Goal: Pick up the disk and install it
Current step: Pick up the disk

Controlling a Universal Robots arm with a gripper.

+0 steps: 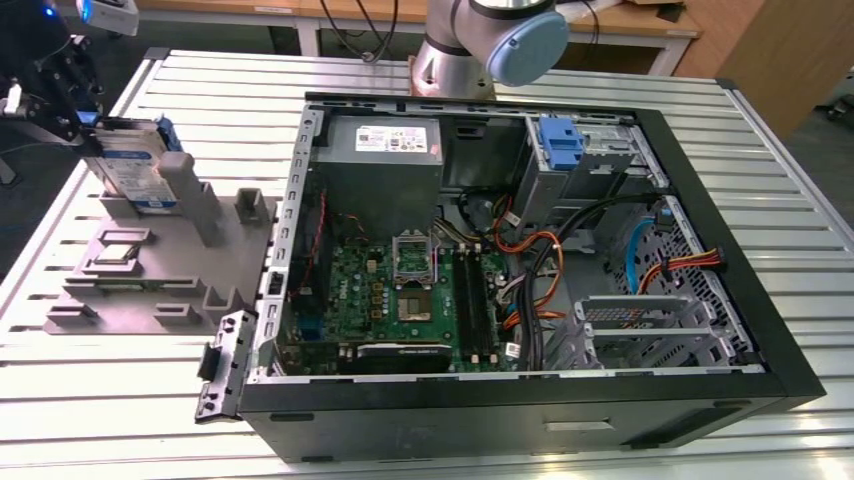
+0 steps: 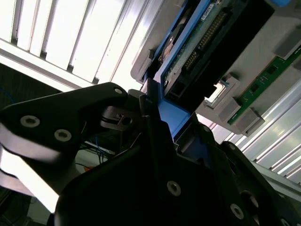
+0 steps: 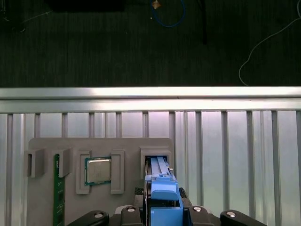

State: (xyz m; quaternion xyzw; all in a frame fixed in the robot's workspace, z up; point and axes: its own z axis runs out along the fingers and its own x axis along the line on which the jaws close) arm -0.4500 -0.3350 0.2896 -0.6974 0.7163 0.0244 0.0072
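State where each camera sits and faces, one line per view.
Exterior view: high off the table, looking down on the open computer case; the arm's base and gripper show.
First wrist view: on the arm, looking down past the gripper onto the disk in its grey holder.
Second wrist view: close along the gripper's black body to the disk.
Shared: all show disk and gripper.

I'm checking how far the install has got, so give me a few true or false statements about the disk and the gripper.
1. The disk stands on edge at the grey holder. True.
2. The disk is inside the case. False: it is outside, toward the exterior view's left.
3. The gripper is at the disk. True.
4. The case is closed. False: it is open, with the board showing.
5. A chip sits in the holder. True.
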